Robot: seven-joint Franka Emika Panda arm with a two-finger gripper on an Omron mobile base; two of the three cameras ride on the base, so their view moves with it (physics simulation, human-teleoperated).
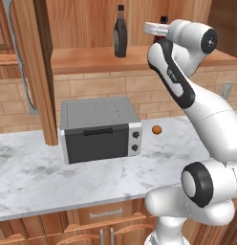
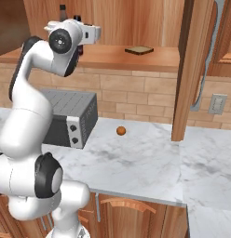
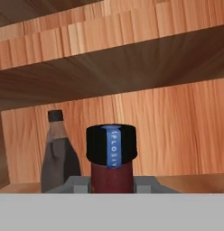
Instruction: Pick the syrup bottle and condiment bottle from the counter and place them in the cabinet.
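My gripper (image 3: 111,186) is shut on the condiment bottle (image 3: 111,155), a small dark-red bottle with a black cap, held upright inside the cabinet (image 3: 177,131) just above its shelf. The syrup bottle (image 3: 59,153), dark with a long neck, stands on the shelf to its left and farther back. From the left base view the syrup bottle (image 1: 120,33) stands on the cabinet shelf (image 1: 87,60), and the gripper (image 1: 158,29) holds the condiment bottle (image 1: 164,20) to its right. In the right base view the condiment bottle's cap (image 2: 78,18) shows above the hand (image 2: 87,33).
A grey toaster oven (image 1: 99,129) sits on the marble counter (image 1: 39,177), with a small orange ball (image 1: 157,129) to its right. A bread slice (image 2: 139,49) lies on the shelf. Open cabinet doors (image 1: 41,72) (image 2: 192,69) hang down either side.
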